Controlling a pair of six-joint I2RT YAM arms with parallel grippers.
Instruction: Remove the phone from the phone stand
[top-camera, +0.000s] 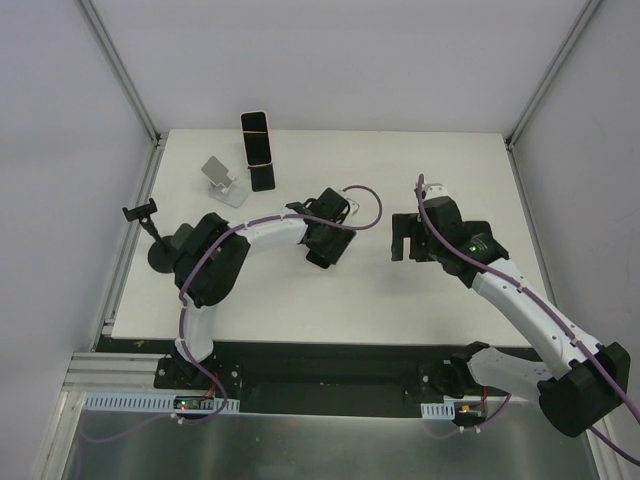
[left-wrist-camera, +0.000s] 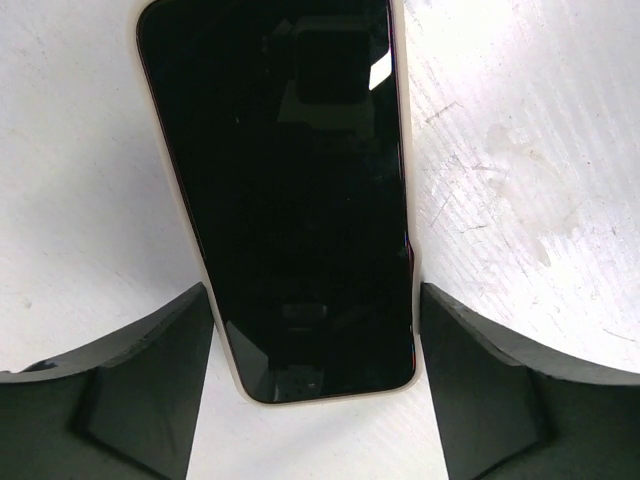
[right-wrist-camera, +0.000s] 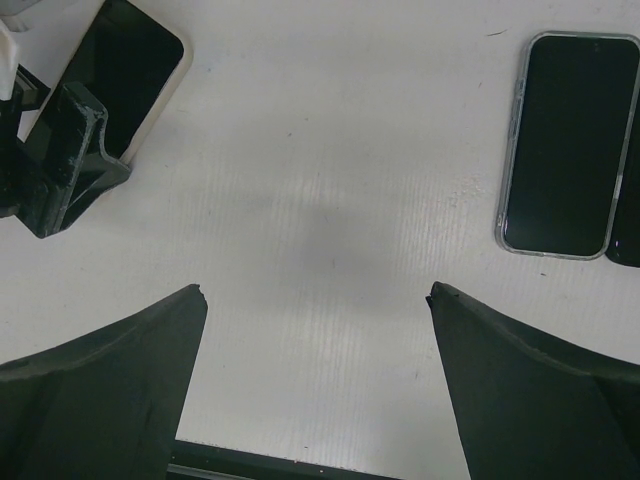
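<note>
We are wearing white tube-shaped shells along our left arm (top-camera: 270, 235) and right arm (top-camera: 525, 300), with bulky matte black housings bulging at each joint. A purple braided cable (top-camera: 215, 255) is running along the left arm's shell, and a matching cable (top-camera: 424, 205) is looping over the right arm. A small green light (top-camera: 470, 243) is glowing on the right arm's black wrist housing. Our black bases (top-camera: 190, 365) are sitting at the near edge of the table (top-camera: 300, 310). The left gripper (left-wrist-camera: 312, 300) and right gripper (right-wrist-camera: 315, 290) are showing thick, wedge-shaped black fingers (right-wrist-camera: 110, 380) with a dull, slightly scuffed finish.
</note>
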